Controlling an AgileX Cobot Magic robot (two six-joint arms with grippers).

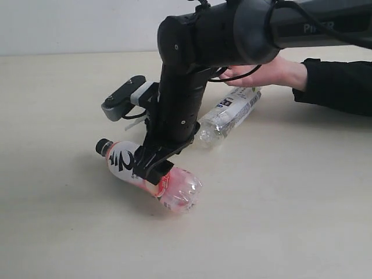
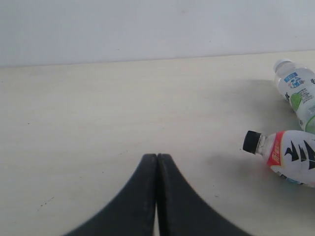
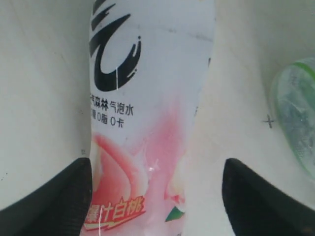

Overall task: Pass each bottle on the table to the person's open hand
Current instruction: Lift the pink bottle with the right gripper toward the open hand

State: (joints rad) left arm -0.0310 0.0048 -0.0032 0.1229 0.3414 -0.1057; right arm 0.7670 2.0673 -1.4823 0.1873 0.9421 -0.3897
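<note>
The pink-labelled bottle (image 1: 148,174) with a black cap lies on its side on the table (image 1: 70,221). My right gripper (image 1: 152,168) hangs over its middle, open, a finger on either side. In the right wrist view the bottle (image 3: 147,98) lies between the fingers of the gripper (image 3: 156,167): one fingertip is at its label, the other stands well apart. A green-and-white labelled bottle (image 1: 229,116) lies farther back, just below the person's hand (image 1: 267,72), which my arm partly hides. My left gripper (image 2: 157,160) is shut and empty above bare table, with both bottles (image 2: 288,155) (image 2: 298,96) off to one side.
My right arm's dark links (image 1: 186,87) cross the middle of the exterior view. The person's black sleeve (image 1: 337,84) rests on the table at the far right. A pale wall (image 1: 75,23) bounds the table's far edge.
</note>
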